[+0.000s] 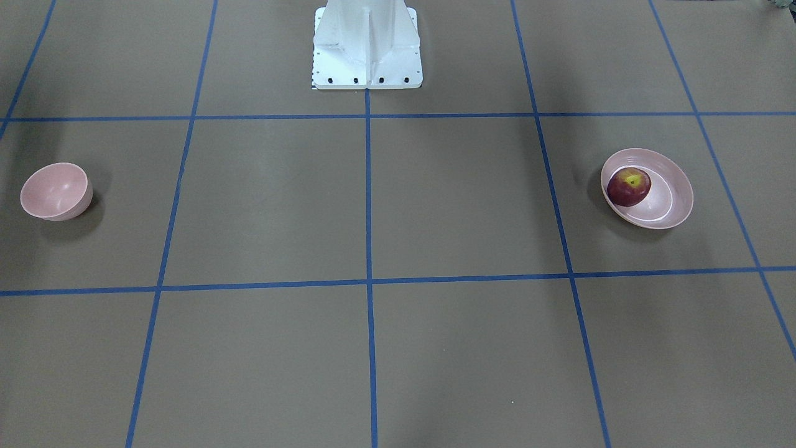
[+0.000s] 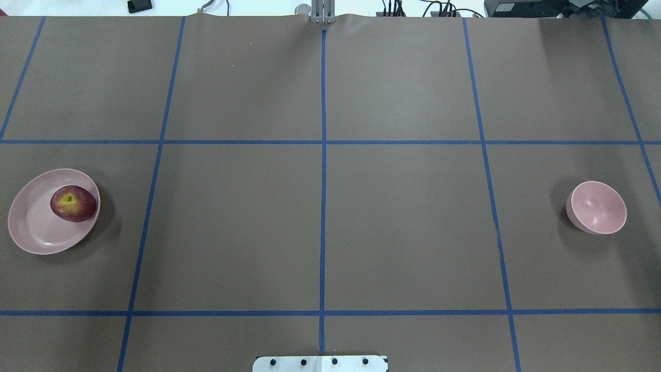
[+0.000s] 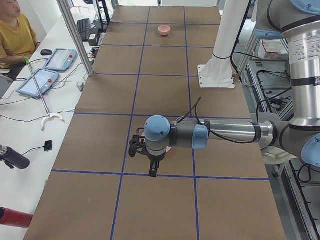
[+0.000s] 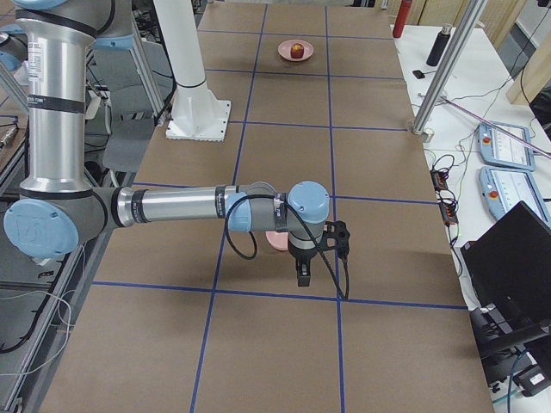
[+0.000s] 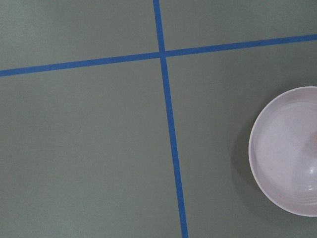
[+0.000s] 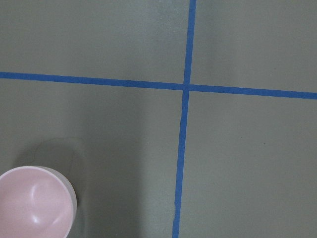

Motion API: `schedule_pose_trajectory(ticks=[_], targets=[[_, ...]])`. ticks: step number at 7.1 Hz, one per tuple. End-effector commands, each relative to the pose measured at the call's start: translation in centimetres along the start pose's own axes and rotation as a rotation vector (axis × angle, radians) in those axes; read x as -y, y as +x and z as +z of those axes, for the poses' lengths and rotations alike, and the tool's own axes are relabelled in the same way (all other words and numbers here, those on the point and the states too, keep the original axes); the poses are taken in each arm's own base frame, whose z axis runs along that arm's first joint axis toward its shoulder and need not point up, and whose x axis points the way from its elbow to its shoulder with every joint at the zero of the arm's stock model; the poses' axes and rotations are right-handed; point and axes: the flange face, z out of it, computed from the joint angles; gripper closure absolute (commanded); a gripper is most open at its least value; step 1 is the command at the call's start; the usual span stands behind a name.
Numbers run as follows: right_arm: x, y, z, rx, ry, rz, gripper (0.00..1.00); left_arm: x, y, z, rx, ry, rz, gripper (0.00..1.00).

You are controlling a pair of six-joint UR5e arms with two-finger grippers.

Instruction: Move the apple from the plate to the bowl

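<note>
The dark red apple (image 2: 74, 203) with its yellow-green stem patch lies in the wide pink plate (image 2: 31, 227) on my left side; both also show in the front view, the apple (image 1: 629, 186) in the plate (image 1: 668, 205). The small deep pink bowl (image 2: 598, 207) stands empty on my right side. In the exterior left view my left gripper (image 3: 154, 170) hangs above the table over the plate, pointing down. In the exterior right view my right gripper (image 4: 303, 274) hangs just beside the bowl (image 4: 275, 242). I cannot tell whether either gripper is open or shut.
Blue tape lines (image 2: 323, 206) divide the brown table into squares. The white robot pedestal (image 1: 367, 43) stands at the table's middle edge. An operator (image 3: 15, 35), control pendants (image 3: 37, 82) and metal posts (image 3: 75, 35) line the far long side.
</note>
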Motion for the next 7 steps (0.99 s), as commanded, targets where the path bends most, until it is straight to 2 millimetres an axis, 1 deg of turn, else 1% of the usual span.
schedule_pose_trajectory(ticks=[1, 3, 4, 5, 6, 7], targets=[[0.0, 0.0, 0.0, 0.000, 0.000, 0.001, 0.00, 0.2, 0.1, -0.1, 0.001, 0.003, 0.004, 0.02], [0.2, -0.3, -0.2, 0.000, 0.003, -0.002, 0.00, 0.8, 1.3, -1.3, 0.006, 0.041, 0.047, 0.02], [0.2, -0.7, -0.2, 0.012, 0.004, -0.008, 0.00, 1.0, 1.3, -1.4, 0.015, 0.068, 0.074, 0.02], [0.3, -1.8, 0.2, 0.077, -0.005, -0.016, 0.00, 0.7, 1.2, -1.2, 0.010, 0.064, 0.069, 0.02], [0.4, -2.7, 1.0, 0.089, -0.023, -0.013, 0.00, 0.5, 1.2, -1.2, 0.009, 0.065, 0.073, 0.02], [0.6, -4.1, 2.1, 0.092, -0.010, -0.004, 0.00, 0.4, 1.0, -1.0, 0.009, 0.061, 0.067, 0.02]])
